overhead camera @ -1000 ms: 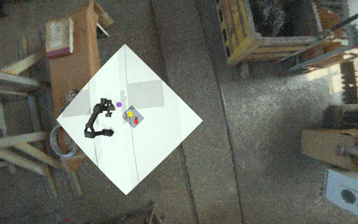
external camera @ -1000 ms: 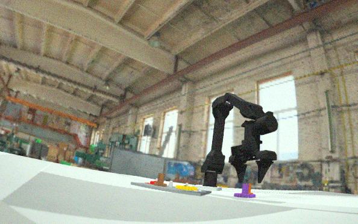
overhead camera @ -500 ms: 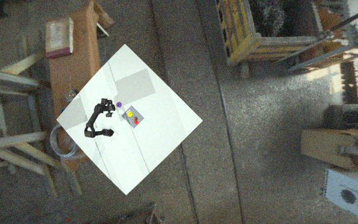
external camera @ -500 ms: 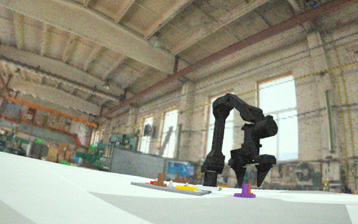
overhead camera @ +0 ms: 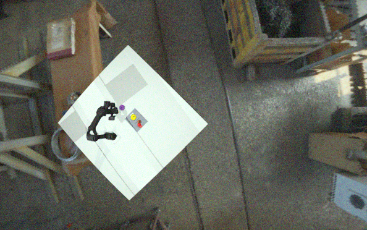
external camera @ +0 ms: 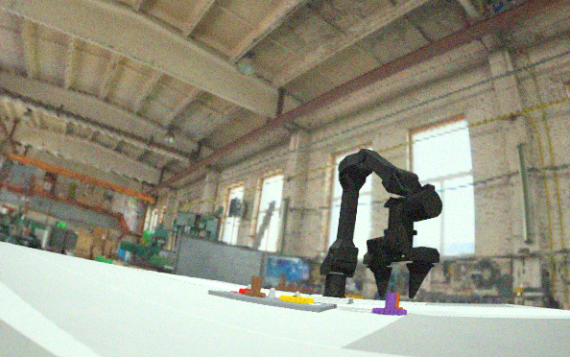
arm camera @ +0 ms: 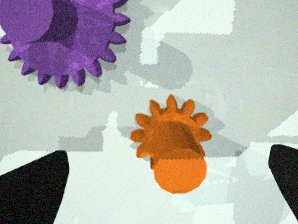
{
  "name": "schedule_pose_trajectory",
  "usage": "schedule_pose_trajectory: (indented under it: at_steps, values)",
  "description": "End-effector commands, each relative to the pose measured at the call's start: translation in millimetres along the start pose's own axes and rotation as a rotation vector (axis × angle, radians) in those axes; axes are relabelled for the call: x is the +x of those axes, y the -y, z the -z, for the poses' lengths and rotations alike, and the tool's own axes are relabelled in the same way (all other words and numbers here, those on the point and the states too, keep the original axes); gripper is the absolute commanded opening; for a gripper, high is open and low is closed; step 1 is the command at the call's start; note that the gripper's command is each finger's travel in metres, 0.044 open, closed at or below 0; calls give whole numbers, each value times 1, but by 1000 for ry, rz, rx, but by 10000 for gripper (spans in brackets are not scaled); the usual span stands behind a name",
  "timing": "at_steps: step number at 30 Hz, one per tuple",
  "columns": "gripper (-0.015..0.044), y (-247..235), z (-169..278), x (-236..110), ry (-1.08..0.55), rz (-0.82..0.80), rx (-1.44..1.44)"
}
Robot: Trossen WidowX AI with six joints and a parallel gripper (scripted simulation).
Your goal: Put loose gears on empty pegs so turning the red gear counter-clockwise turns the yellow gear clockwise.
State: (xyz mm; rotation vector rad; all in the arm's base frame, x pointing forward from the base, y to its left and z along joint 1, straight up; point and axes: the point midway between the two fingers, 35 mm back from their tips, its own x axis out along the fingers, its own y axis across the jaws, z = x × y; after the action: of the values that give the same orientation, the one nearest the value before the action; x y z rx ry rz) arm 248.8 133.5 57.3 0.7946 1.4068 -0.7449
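Note:
The grey board (overhead camera: 141, 115) (external camera: 322, 307) bears the yellow gear (overhead camera: 133, 117) (external camera: 296, 299), the red gear (overhead camera: 139, 125) (external camera: 243, 291) and a brown gear (overhead camera: 139, 121) (external camera: 256, 287) with a tall handle, beside the red one. A pale peg (external camera: 272, 293) shows between brown and yellow. A purple gear (overhead camera: 122, 107) (external camera: 390, 311) (arm camera: 95, 42) and a smaller orange gear (external camera: 398, 302) (arm camera: 180, 172) stand on the table off the board. My gripper (external camera: 397, 290) (arm camera: 172, 159) is open and empty, pointing down above the orange gear, whose handle shows between the fingertips in the wrist view. The arm hides the orange gear in the top view.
The purple gear stands close to the orange one, at the upper left in the wrist view. The arm's base (overhead camera: 111, 136) stands on the white table (overhead camera: 173, 123), to the side of the board. Shadows and pale grey patches lie across the table top.

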Motion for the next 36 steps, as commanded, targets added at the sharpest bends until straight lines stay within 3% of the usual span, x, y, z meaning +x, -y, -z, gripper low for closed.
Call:
schedule_pose_trajectory:
  at_steps: [1,2,15,27,36]
  values:
    - [440,2,0,2,-2,7,4]
    - [440,2,0,2,-2,7,4]
    - [99,2,0,2,-2,7,4]
    - [0,2,0,2,-2,7,4]
    - [0,-2,0,-14,-2,6,4]
